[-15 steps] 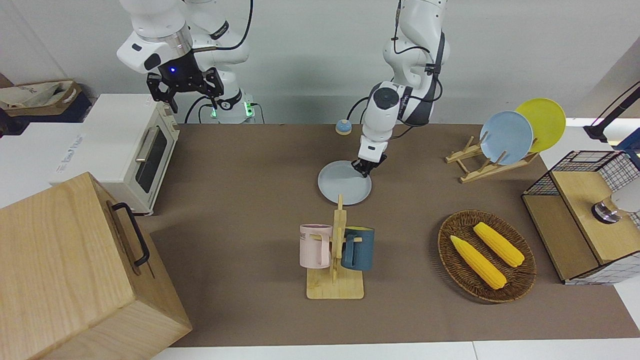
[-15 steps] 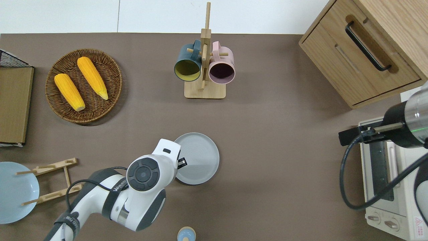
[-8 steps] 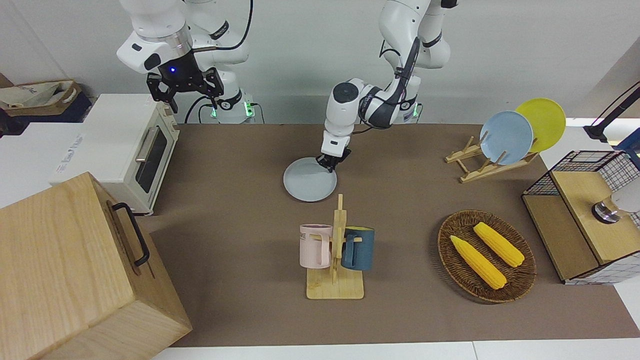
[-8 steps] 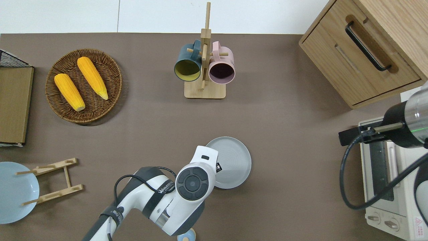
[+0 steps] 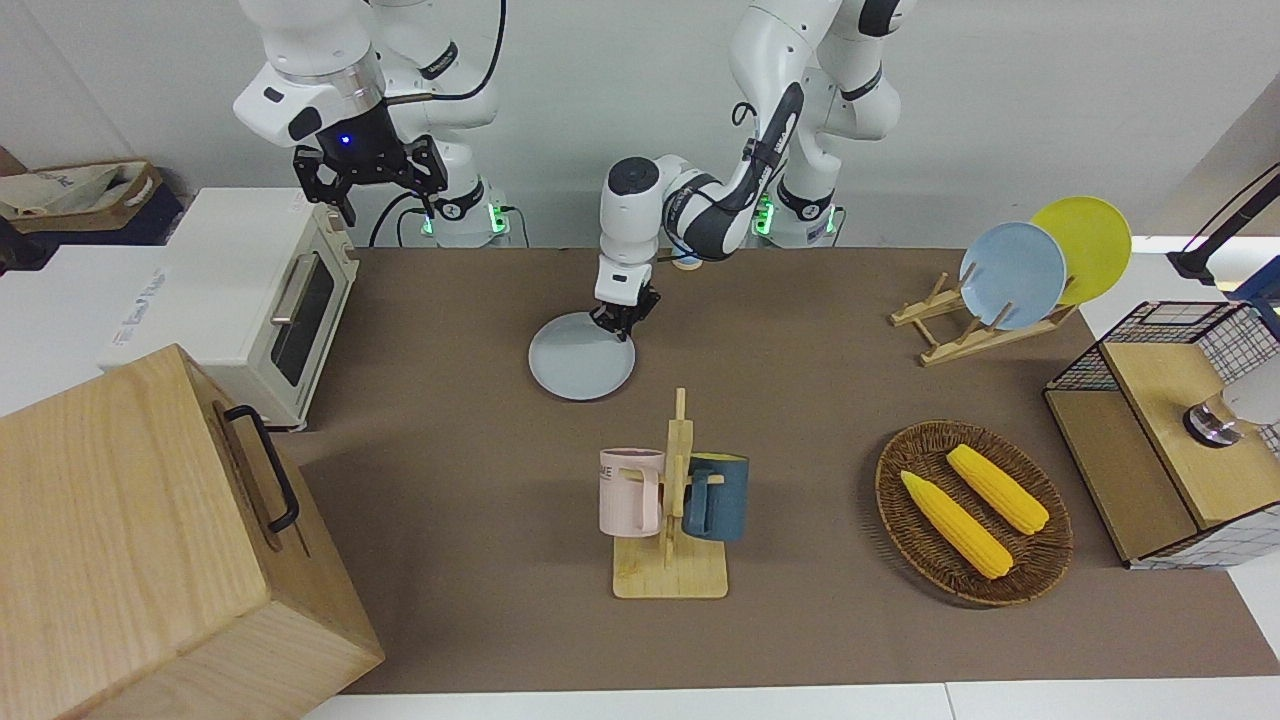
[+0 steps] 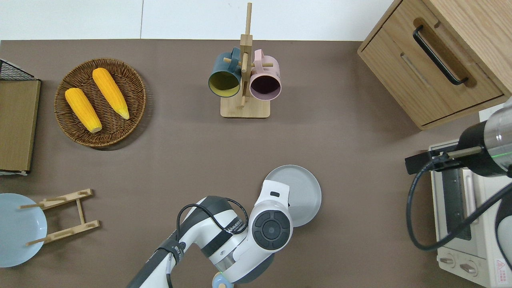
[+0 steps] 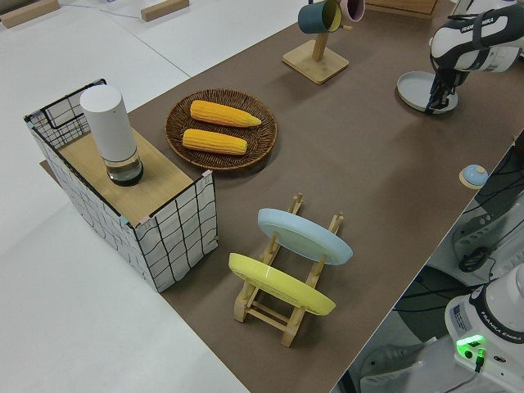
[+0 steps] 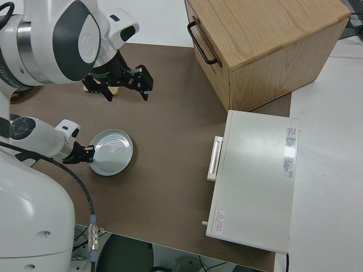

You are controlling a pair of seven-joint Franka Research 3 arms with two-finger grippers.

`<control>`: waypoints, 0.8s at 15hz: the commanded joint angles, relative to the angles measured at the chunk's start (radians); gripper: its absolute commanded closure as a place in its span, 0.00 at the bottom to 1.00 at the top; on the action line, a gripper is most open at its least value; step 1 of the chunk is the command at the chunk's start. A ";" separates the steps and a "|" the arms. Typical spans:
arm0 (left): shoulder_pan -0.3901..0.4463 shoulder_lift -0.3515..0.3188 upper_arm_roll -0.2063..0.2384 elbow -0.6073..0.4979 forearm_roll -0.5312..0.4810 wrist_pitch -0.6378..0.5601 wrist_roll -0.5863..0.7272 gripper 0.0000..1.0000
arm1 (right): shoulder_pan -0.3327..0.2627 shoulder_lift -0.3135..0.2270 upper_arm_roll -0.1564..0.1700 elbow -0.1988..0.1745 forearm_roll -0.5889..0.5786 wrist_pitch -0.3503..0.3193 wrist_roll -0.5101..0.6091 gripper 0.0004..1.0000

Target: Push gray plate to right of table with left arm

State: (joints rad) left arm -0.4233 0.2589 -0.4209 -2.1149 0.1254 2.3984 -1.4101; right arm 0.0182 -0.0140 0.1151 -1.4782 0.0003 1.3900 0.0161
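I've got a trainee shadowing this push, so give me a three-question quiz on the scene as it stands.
1. True or false: the left tool is down at the rim of the gray plate.
2. What hangs on the wooden stand farther from the robots than the plate? A) two mugs B) two plates C) corn
3. Fill in: the wicker basket holds two ears of ____.

Key: 1 true; 2 A; 3 corn.

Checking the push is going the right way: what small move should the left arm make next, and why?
Probably keep sliding the gray plate toward the right arm's end. The left tool sits at the plate's rim on the left-arm side, and bare table lies between the plate and the toaster oven.
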 commanded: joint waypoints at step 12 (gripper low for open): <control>0.014 0.019 0.020 0.121 0.037 -0.240 0.220 0.00 | -0.020 -0.003 0.015 0.009 0.004 -0.016 0.013 0.02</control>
State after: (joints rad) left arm -0.4238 0.2695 -0.4017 -2.0435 0.1504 2.2257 -1.2151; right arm 0.0182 -0.0140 0.1151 -1.4782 0.0003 1.3900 0.0161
